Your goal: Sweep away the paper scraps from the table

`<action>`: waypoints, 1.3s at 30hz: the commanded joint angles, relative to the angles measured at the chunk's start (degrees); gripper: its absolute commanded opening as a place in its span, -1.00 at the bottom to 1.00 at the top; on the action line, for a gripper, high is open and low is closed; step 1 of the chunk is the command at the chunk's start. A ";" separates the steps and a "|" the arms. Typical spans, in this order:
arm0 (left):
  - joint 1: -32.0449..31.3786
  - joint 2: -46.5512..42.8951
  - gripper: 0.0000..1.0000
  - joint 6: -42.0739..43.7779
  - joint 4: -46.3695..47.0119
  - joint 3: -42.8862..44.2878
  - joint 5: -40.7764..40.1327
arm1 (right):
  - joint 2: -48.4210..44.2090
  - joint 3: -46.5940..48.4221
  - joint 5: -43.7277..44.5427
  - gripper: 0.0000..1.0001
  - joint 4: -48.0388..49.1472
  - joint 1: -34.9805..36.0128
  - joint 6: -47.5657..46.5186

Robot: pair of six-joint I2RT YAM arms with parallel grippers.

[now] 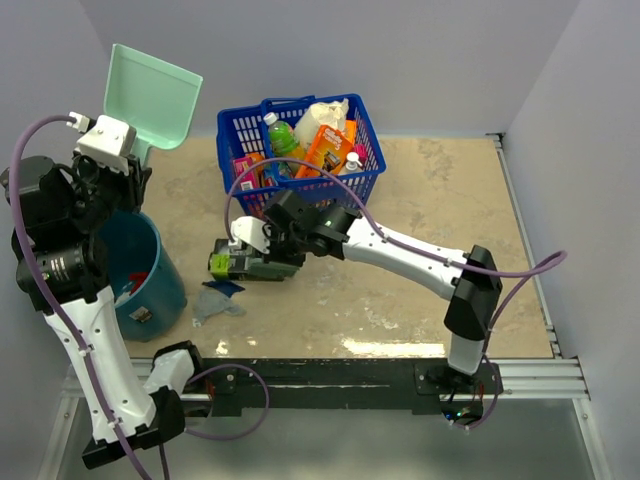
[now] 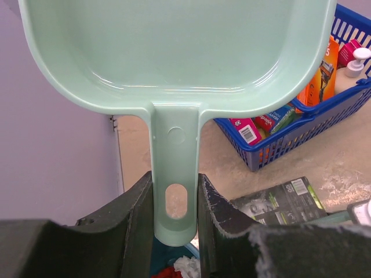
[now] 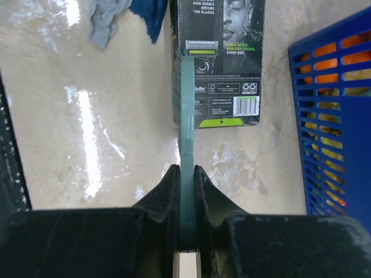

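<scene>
Grey and dark blue paper scraps (image 1: 216,300) lay on the beige stone-like table (image 1: 440,190) just beside the round teal bucket (image 1: 170,285); red and white ones sat inside it. They looked light, soft and easily scattered, better swept than pinched. Above the bucket, the left gripper (image 2: 175,185) was clamped on the mint-green plastic dustpan (image 2: 174,46) by its handle. Near the bucket, the right gripper (image 3: 186,174) pinched the thin green brush (image 3: 186,104).

I read "BEFORE THE BLADES" and "AND EASY SHAVE" on the black-and-green razor packet (image 3: 223,52). Labels in the blue basket (image 2: 290,145) are too small for me.
</scene>
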 commanded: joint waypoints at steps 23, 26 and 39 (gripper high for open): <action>-0.28 -0.11 -1.00 -0.63 1.22 1.85 1.88 | 5.65 0.59 -25.06 -1.00 30.58 0.20 14.65; -0.28 0.50 -1.00 -0.28 0.87 3.25 2.06 | 8.46 0.59 -24.46 -1.00 32.87 0.20 16.23; -0.19 0.68 -1.00 2.72 2.53 0.72 2.76 | -11.90 -12.15 -24.10 -1.00 -5.29 -17.25 -5.97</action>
